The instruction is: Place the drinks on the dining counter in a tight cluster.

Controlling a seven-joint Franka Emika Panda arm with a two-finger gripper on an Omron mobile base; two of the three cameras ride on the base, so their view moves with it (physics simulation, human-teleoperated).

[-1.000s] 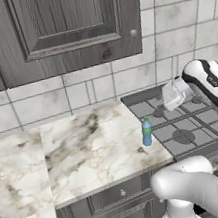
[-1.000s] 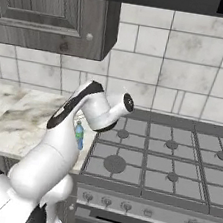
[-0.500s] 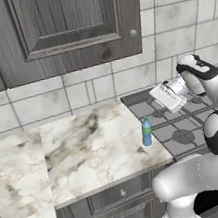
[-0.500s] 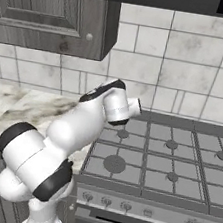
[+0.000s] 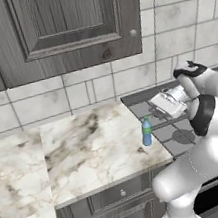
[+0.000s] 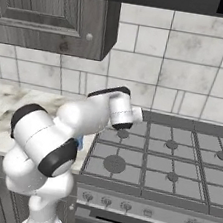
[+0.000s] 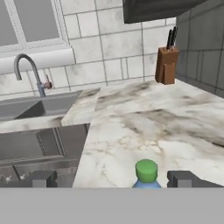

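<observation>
Bottle (image 5: 146, 132) stands on worktop (image 5: 88, 150) near its right front corner, just beside stove (image 5: 178, 129). Wall cabinet (image 5: 56, 29) hangs above worktop, tiled wall (image 5: 102, 87) behind it, drawer (image 5: 121, 195) below the front edge. Hand view: bottle sits between the fingertips (image 7: 181, 178), sink (image 7: 30, 109) with tap (image 7: 30, 72) to the left, knife block (image 7: 167, 64) far back on the worktop.

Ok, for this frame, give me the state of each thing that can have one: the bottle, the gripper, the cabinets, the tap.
Small slim light-blue bottle with green cap: upright on the marble worktop near the stove edge, capped, not held.
Two-finger gripper: open, empty, bottle cap between its fingertips in the hand view.
Dark grey wall cabinet door: closed.
Curved grey tap: no water running.
Wooden knife block: upright, knives in.
</observation>
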